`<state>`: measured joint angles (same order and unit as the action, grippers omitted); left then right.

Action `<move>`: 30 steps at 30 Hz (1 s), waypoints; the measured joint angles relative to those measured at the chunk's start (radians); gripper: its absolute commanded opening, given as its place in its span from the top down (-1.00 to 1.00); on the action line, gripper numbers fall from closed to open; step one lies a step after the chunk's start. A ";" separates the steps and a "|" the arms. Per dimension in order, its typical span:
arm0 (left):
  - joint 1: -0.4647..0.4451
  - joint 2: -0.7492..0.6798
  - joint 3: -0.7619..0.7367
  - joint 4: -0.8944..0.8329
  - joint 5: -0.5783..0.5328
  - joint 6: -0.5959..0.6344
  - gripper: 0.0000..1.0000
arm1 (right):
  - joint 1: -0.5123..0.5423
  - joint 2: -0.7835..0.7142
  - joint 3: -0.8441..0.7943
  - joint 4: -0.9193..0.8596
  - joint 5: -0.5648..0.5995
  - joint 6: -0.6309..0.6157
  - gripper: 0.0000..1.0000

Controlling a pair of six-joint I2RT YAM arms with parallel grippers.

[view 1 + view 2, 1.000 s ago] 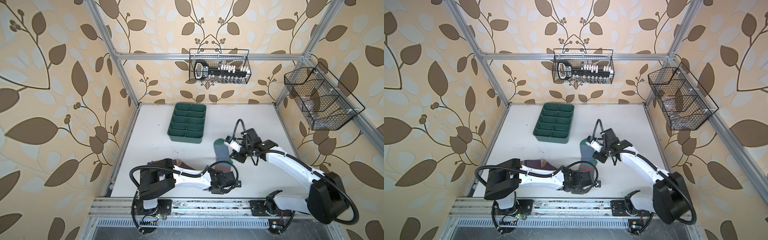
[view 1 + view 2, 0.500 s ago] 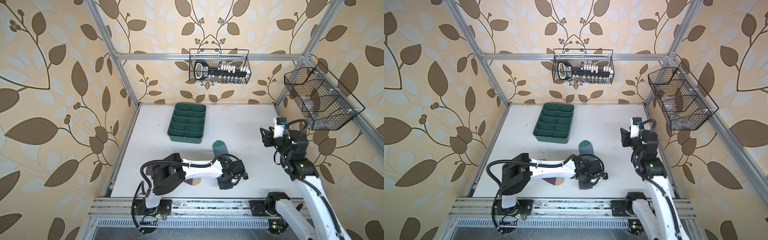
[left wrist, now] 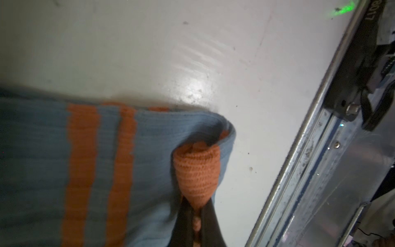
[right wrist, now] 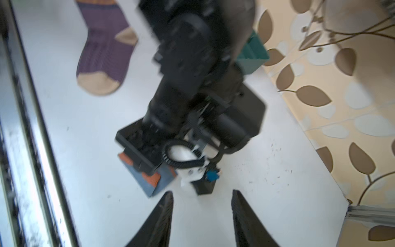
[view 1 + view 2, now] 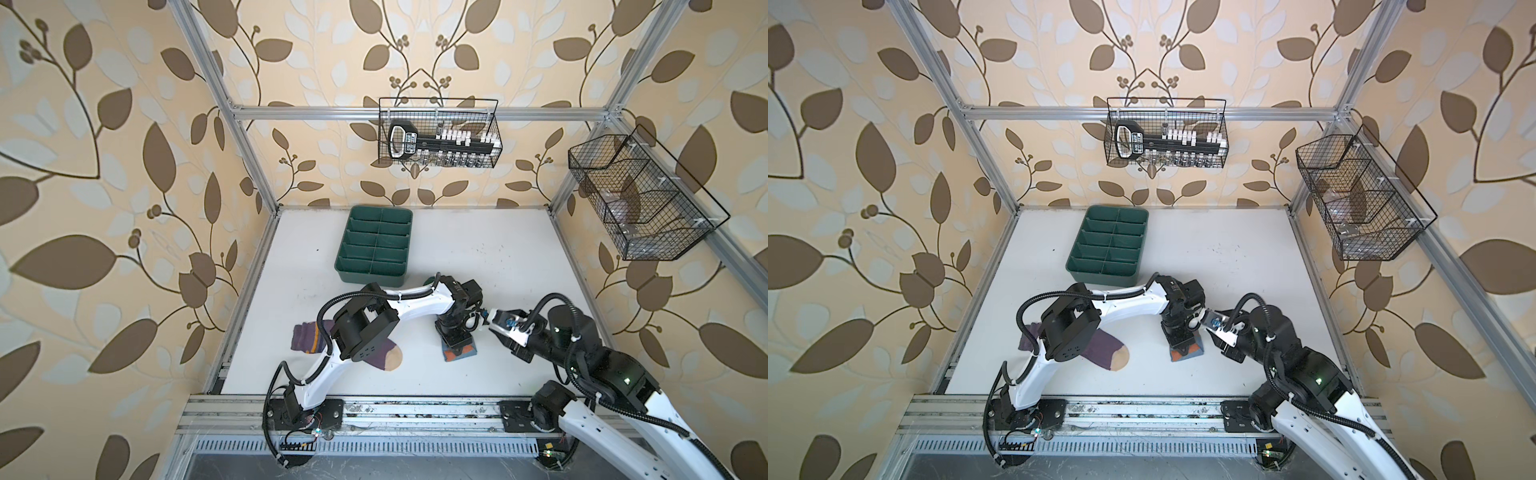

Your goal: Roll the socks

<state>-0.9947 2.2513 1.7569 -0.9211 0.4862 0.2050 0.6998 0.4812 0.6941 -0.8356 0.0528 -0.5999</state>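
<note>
Grey-blue sock (image 5: 459,352) sits mid-table near the front edge, under the left gripper (image 3: 195,210). Its jaws are clenched on the orange cuff (image 3: 196,171). The cuff end is doubled over onto the leg, so I read this as the first turn of the roll, early in the task. Can't tell how much is already wound: the left arm (image 5: 415,305) hides everything behind the fold in both top views.

Right gripper (image 4: 202,192) is released and empty, just beside the left wrist, over bare table (image 5: 478,249), touching no fabric.

Purple sock (image 5: 306,341) lies flat near the front-left corner, partly under the left arm, not rolled.

Next move, my guess: left holds the pinch a moment longer, then lets go of the cuff. Right comes down on the leg to pin it, so the sock doesn't slide on the smooth top.

Risks: ribbed knit likely springs back if the pinch lets go before the roll is tucked. The arms are close, so mind wrist clearance.
</note>
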 measured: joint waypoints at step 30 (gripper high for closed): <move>0.074 0.099 0.084 -0.055 0.214 -0.023 1.00 | 0.243 0.478 -0.410 0.584 0.235 -0.341 0.37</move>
<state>-0.9211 2.3501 1.8412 -0.9760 0.6998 0.1825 0.9432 0.9596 0.2840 -0.2516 0.2878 -0.9413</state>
